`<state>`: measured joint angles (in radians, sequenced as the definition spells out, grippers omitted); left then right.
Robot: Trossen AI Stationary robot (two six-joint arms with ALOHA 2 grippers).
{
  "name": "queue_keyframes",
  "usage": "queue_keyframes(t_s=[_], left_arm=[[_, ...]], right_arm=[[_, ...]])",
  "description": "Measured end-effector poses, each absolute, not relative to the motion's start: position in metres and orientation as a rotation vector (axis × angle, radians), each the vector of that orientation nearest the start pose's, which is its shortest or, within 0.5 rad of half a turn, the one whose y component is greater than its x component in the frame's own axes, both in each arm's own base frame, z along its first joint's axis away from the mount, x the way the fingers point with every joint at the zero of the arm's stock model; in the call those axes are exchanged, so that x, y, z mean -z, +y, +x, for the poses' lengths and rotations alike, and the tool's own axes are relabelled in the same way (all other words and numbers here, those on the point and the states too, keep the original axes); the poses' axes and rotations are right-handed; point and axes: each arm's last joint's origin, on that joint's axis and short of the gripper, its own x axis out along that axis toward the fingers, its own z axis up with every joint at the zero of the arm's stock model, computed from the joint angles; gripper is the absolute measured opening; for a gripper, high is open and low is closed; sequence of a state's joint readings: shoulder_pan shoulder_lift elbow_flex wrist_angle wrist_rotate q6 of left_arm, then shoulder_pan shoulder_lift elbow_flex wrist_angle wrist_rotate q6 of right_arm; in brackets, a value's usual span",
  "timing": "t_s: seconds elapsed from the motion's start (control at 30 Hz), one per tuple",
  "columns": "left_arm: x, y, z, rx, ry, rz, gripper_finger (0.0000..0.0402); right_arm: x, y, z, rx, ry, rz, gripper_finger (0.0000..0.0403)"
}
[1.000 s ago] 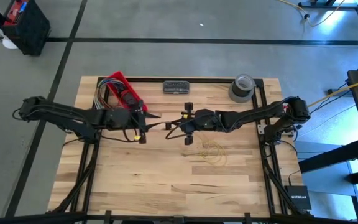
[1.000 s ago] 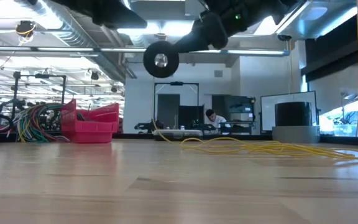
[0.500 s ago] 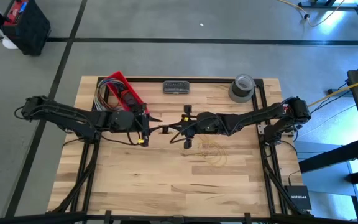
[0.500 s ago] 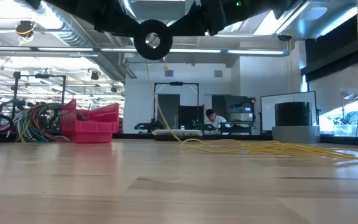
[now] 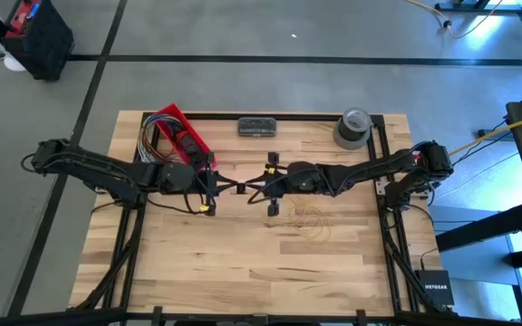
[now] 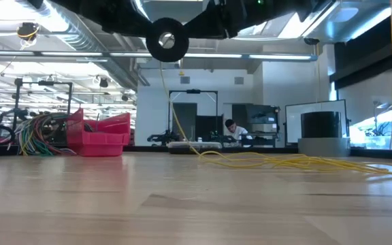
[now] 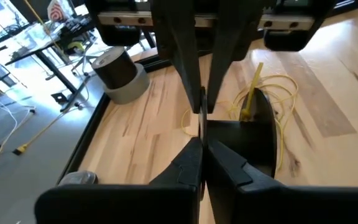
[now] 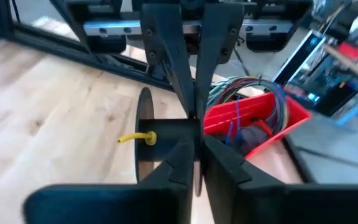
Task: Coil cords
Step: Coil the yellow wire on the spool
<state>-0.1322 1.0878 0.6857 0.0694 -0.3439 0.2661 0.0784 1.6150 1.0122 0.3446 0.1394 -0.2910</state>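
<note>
Two tools meeting tip to tip over the middle of the tabletop (image 5: 243,263) -- left tool (image 5: 223,187) and right tool (image 5: 254,187), nose to nose, both lifted off the wood; each one looks clenched, fingers pressed tight together in its own wrist view.

Right at those tips there's a thin dark disc (image 6: 167,41) with a shiny hub, hanging up in the air in the low view; can't tell which tool is really pinching it, since it sits hard against both sets of fingers; a short stub of yellow cord pokes out beside it in both wrist views.

The cord (image 5: 308,217) itself is mostly a loose, loopy pile on the wood, just beside the right tool's wrist and on the side away from the left tool; from table height it's a flat tangle (image 6: 284,161) with one strand climbing from the pile up toward the disc.

Other stuff: a red bin (image 5: 178,131) with multicoloured wires (image 6: 36,133) sits near the left tool, toward the far edge; a grey tape roll (image 5: 353,127) is well apart from the right tool, out by its arm -- and a small dark box (image 5: 256,126) lies at the far edge, beyond where the tips meet.
</note>
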Motion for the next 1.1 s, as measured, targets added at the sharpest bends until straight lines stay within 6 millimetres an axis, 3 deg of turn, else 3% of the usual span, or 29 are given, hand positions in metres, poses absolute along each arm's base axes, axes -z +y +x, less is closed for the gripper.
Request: queue_keyframes(t_s=[0.13,0.33,0.47,0.57,0.83,1.1], left_arm=[[-0.265,-0.021,0.234,-0.179,0.358,0.34,0.0003],[-0.273,-0.022,0.227,-0.327,0.334,0.363,0.0003],[-0.282,-0.019,0.222,-0.465,0.285,0.344,0.0002],[-0.289,-0.019,0.224,-0.492,0.212,0.302,0.0002],[-0.292,-0.018,0.229,-0.51,0.121,0.27,0.0001],[-0.294,-0.018,0.231,-0.513,0.088,0.25,0.0001]], right_arm=[[-0.258,0.024,0.35,0.102,0.333,-0.309,0.0077],[-0.284,0.032,0.307,0.404,0.483,-0.376,0.0125],[-0.288,0.034,0.29,0.468,0.525,-0.333,0.0137],[-0.278,0.032,0.292,0.474,0.498,-0.311,0.0137],[-0.241,0.011,0.319,0.408,0.32,-0.291,0.0138],[-0.217,0.014,0.349,0.35,0.216,-0.293,0.0138]])
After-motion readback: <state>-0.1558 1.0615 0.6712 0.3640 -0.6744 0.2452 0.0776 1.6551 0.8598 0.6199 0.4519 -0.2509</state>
